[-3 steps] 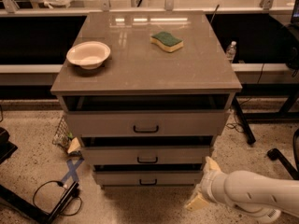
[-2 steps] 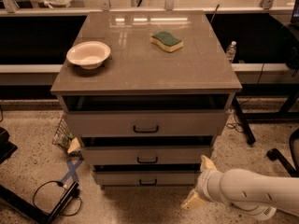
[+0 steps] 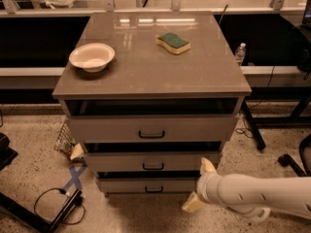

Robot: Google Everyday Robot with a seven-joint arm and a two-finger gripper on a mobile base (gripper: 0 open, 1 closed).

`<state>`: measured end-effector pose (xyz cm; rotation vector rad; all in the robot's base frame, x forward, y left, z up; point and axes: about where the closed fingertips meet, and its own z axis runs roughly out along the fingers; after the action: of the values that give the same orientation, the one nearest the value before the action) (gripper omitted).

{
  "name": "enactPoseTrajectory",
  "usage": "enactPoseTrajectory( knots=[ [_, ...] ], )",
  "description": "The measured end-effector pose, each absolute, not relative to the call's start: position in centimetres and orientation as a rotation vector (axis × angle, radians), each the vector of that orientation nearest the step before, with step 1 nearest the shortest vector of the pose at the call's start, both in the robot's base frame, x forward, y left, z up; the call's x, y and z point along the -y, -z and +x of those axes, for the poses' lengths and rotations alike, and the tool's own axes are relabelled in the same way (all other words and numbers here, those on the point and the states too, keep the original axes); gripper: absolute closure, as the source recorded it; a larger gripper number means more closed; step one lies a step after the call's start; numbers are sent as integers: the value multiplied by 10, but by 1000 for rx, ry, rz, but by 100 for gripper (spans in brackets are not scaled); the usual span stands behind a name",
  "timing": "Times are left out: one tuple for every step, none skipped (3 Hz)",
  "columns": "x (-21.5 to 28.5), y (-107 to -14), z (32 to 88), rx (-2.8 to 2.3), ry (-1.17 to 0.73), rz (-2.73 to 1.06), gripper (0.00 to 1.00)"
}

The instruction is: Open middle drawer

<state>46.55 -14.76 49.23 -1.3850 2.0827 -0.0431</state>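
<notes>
Camera view: white arm's two-finger tool [image 3: 199, 186] sits low beside the grey cabinet's [image 3: 146, 67] right front corner, cream fingers spread and gripping nothing, probably staged for the handle. Wide grey middle drawer [image 3: 116, 161], second of three; its small black bar handle [image 3: 153, 166] is untouched.

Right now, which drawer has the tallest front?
The top drawer, with the widest handle; the middle drawer and bottom drawer look shallower. The gripper is at lower right.

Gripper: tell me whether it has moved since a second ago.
Yes. The gripper has shifted left, toward the middle drawer, its fingers open.
</notes>
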Motion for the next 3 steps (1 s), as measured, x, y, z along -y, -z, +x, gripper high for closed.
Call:
enactPoseTrajectory(
  knots=[
    [141, -464, 503, -2037, 79, -1423, 0],
    [142, -446, 535, -2011, 108, -1452, 0],
    [148, -436, 563, -2005, 145, -1467, 0]
  ],
)
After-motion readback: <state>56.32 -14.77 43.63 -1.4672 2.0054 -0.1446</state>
